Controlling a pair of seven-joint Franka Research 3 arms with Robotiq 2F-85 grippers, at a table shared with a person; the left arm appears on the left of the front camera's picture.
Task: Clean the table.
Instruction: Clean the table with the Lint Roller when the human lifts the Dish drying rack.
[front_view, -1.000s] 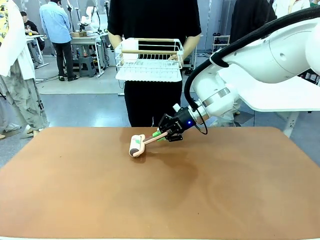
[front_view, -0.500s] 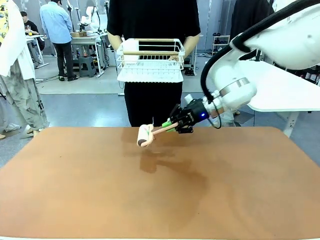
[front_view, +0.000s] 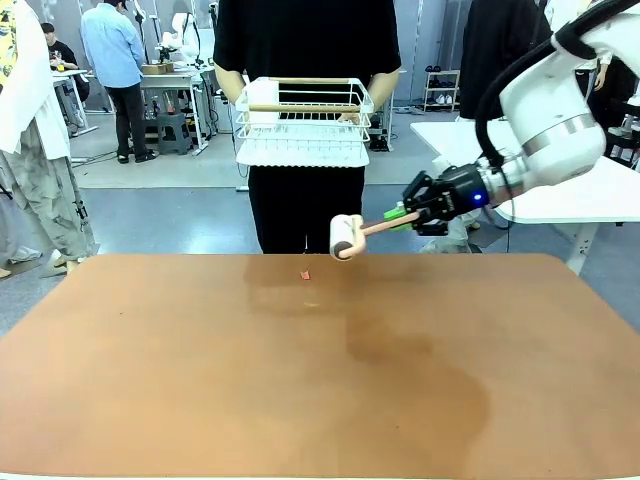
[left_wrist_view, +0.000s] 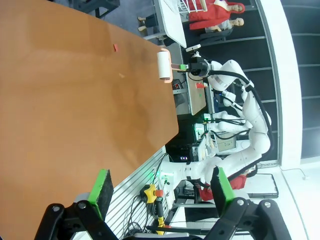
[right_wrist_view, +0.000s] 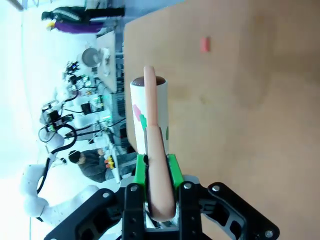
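My right gripper (front_view: 402, 216) is shut on the peach handle of a lint roller (front_view: 347, 237), held in the air above the far edge of the reddish-brown table (front_view: 200, 380). In the right wrist view the lint roller (right_wrist_view: 149, 115) sticks out from between the green pads (right_wrist_view: 172, 172), its white drum carrying a few coloured bits. A small red scrap (front_view: 306, 274) lies on the table below the drum, with a fainter speck beside it. My left gripper (left_wrist_view: 159, 186) is open with nothing between its fingers, at the table's near edge; its view shows the lint roller (left_wrist_view: 164, 65) far off.
A person stands at the far side holding a white wire dish rack (front_view: 300, 120) at chest height. A white-topped table (front_view: 560, 185) sits at the back right under my right arm. Other people stand at the left background.
My right gripper has lifted the lint roller off the table and carried it up and to the right. A small red scrap now shows where the roller was.
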